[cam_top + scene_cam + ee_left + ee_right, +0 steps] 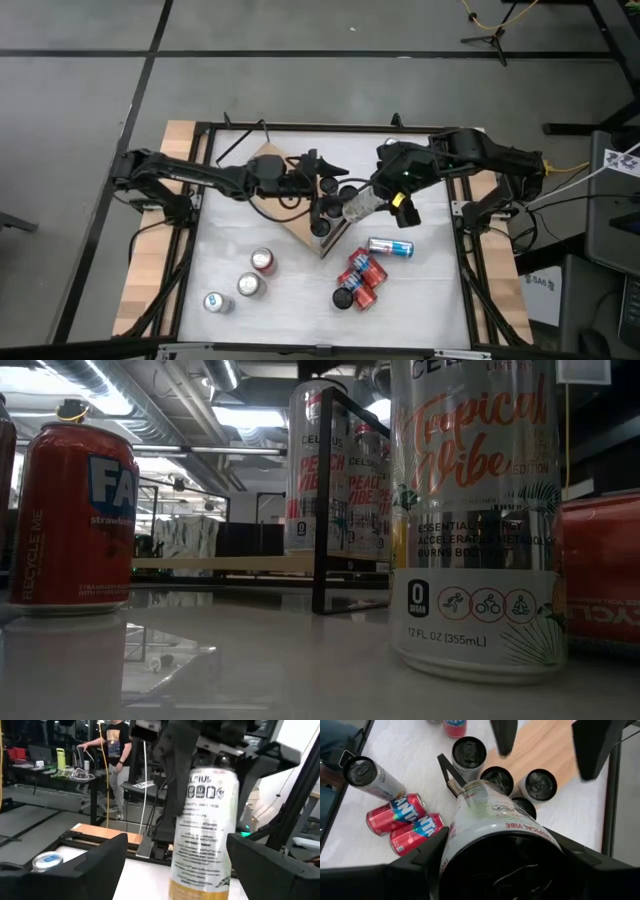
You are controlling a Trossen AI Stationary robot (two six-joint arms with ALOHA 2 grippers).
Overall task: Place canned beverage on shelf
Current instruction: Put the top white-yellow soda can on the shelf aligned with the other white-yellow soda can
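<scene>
From above, you are seeing the right gripper point(372, 203) reaching in over the middle of the white table point(420, 290), its fingers closing on a tall silver can point(357, 205) that is held tilted in the air beside the cans on the shelf point(272, 160), the light-wood board set at an angle on its black frame. Several dark-topped cans point(330, 185) are standing on the board right beside those fingers. The left gripper point(330, 165) is hovering over the same board, across the cluster from the right one, and here you cannot tell how wide it stands. Well clear of both grippers, red cans point(358, 280) are lying in a bunch toward the front, a blue-and-silver can point(390, 247) is lying beside them, and three cans point(250, 285) are standing upright at the front left. At table height you are looking past a tall "Tropical Vibe" can point(478, 520) and a red can point(75, 515) at the shelf's black frame post point(325, 510), with slim cans point(352, 475) ranged behind it. Through the left wrist camera, that arm's fingers point(95, 862) are spreading wide with nothing between them, while the held can point(205, 825) is hanging beyond them in the other arm's grip; a person point(116, 755) is standing in the room behind. Through the right wrist camera, the fingers point(420, 857) are pressing either side of the silver can point(490, 820), with the shelf point(540, 750) and its cans just ahead.
</scene>
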